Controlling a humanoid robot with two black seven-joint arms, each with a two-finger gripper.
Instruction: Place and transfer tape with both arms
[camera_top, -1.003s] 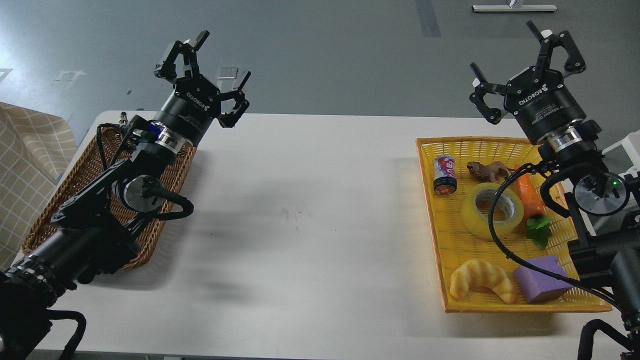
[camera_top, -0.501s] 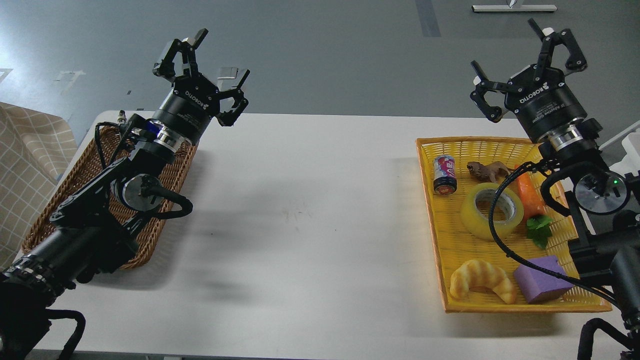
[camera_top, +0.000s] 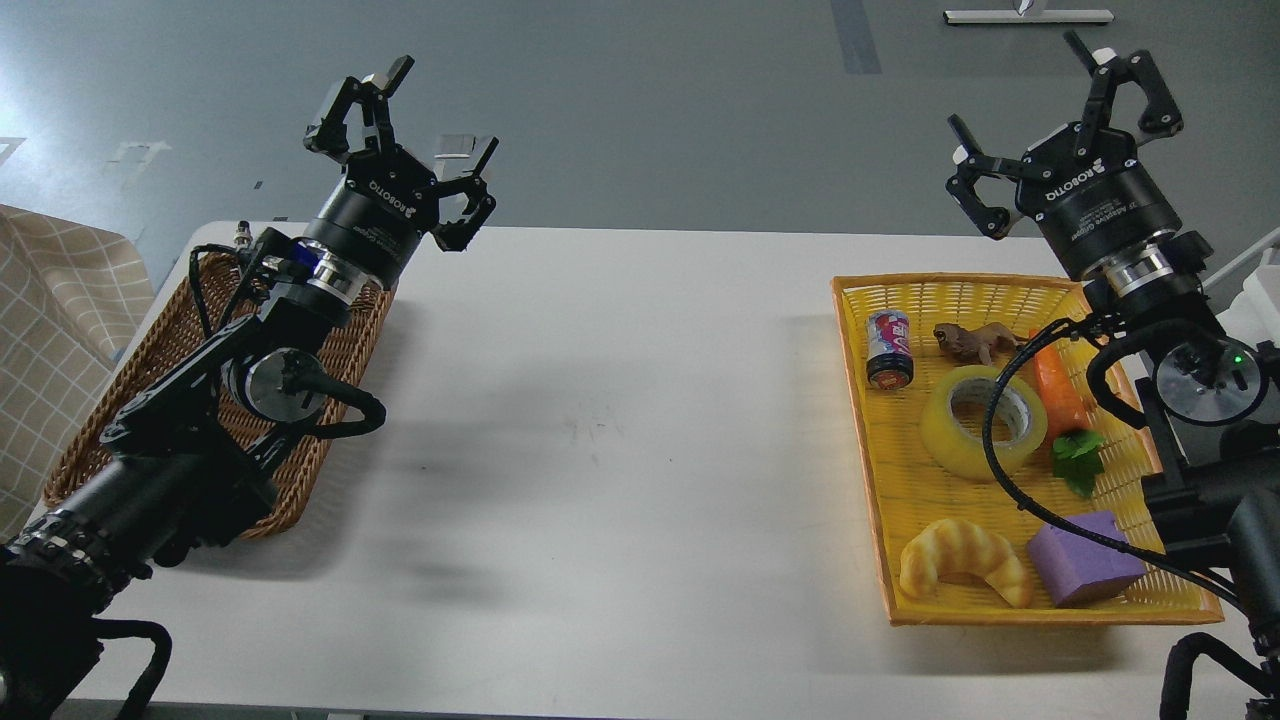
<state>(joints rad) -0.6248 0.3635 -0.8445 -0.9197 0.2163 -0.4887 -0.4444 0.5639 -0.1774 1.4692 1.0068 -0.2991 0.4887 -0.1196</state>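
Head view shows you the whole white table (camera_top: 620, 450) from above and behind both arms. Your left gripper (camera_top: 405, 130) hangs raised over the table's far-left corner, fingers spread wide and holding nothing. Its arm runs back over a brown wicker basket (camera_top: 130, 400) that lies along the left edge of the table. Your right gripper (camera_top: 1065, 125) is lifted over the far-right corner, also released, its fingers splayed apart with nothing between them.

Look to the right edge of the table for the yellow tray (camera_top: 880, 480). The tape (camera_top: 983, 422) lies flat in the tray's middle, core opening facing up, well below and apart from the right gripper. A black cable (camera_top: 990, 460) from the right arm loops across in front of the roll.

Around the tape you can see the other things in the tray. A small can (camera_top: 889, 348) lies toward the tray's far-left corner. Just beside it, to the right, is a brown toy animal (camera_top: 968, 341). A carrot (camera_top: 1062, 395) with green leaves sits just right of the tape, touching or nearly touching it; you cannot tell which. At the tray's near side a croissant (camera_top: 962, 560) lies next to a purple block (camera_top: 1083, 558).

The middle of the table between basket and tray shows only faint scuff marks. A checked cloth (camera_top: 50, 320) shows beyond the table's left edge.
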